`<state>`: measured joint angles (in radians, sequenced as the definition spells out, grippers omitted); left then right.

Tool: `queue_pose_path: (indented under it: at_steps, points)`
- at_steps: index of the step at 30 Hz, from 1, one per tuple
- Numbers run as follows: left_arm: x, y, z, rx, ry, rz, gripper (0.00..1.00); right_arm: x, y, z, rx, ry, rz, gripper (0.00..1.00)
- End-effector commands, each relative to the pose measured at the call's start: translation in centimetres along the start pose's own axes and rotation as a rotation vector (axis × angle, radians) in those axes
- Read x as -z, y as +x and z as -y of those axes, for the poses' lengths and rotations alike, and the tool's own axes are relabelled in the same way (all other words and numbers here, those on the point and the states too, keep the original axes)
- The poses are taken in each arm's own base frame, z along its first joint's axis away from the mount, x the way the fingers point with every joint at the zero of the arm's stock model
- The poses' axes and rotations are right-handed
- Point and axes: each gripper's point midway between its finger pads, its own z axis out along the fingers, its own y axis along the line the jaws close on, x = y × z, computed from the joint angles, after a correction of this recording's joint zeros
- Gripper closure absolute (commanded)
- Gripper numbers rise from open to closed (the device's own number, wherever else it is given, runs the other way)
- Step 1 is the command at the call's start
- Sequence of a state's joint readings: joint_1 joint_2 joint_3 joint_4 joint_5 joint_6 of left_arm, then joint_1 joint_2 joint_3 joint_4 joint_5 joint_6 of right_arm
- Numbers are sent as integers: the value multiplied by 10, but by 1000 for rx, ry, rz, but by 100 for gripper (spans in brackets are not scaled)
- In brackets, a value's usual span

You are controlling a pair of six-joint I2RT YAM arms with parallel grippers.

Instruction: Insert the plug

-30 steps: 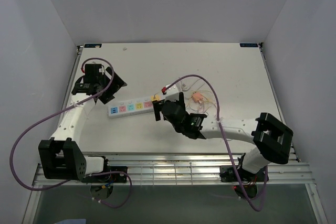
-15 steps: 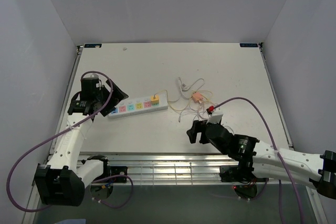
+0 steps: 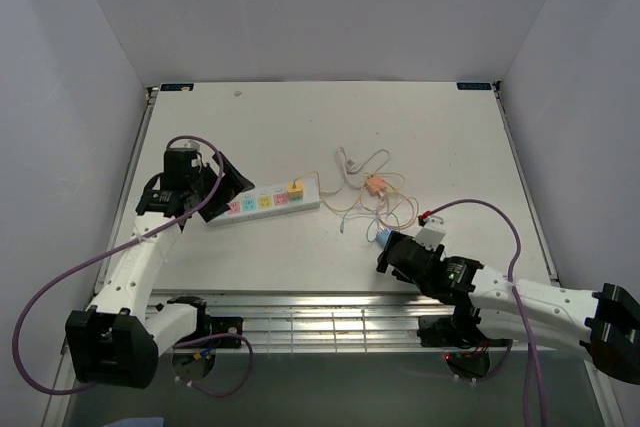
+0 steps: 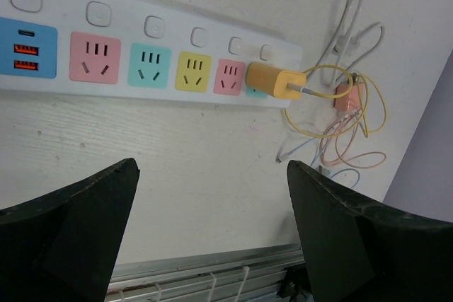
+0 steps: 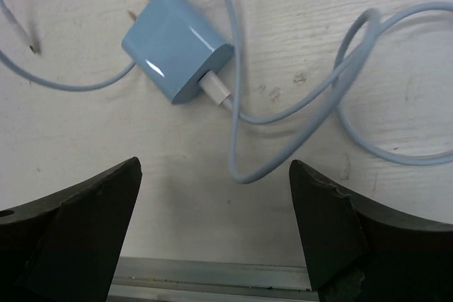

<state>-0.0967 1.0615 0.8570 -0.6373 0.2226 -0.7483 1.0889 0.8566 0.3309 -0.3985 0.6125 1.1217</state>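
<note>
A white power strip (image 3: 265, 201) (image 4: 141, 33) with coloured sockets lies left of centre. A yellow plug (image 3: 295, 188) (image 4: 276, 80) sits in the socket at its right end. A loose light-blue plug (image 5: 177, 44) (image 3: 383, 235) lies on its side on the table with its prongs pointing away, a pale blue cable (image 5: 283, 111) looping from it. My right gripper (image 5: 214, 164) (image 3: 392, 253) hovers open just short of that plug, holding nothing. My left gripper (image 4: 212, 167) (image 3: 222, 185) hangs open and empty at the strip's left end.
A tangle of yellow, pink and white cables with a small pink plug (image 3: 375, 185) (image 4: 350, 95) lies right of the strip. The metal rail of the table's front edge (image 5: 212, 274) runs close below the right gripper. White walls enclose the table.
The right arm has pulled back from the power strip to the front right and now stands over the blue plug. The left gripper has shifted slightly right toward the strip's left end.
</note>
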Motion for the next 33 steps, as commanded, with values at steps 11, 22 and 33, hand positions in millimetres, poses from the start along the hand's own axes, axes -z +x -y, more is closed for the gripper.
queue_pose_path:
  at_steps: [11, 22, 33]
  points:
    - [-9, 17, 15, -67, 12, -29, 2, -15, -52, 24, -229, 39, 213, 24]
    - [-10, 26, 24, -90, 26, -50, 2, -34, -66, 25, -227, 82, 272, 78]
    - [-2, 58, 49, -235, 194, -163, 2, 9, -138, -18, 51, 2, 395, 92]
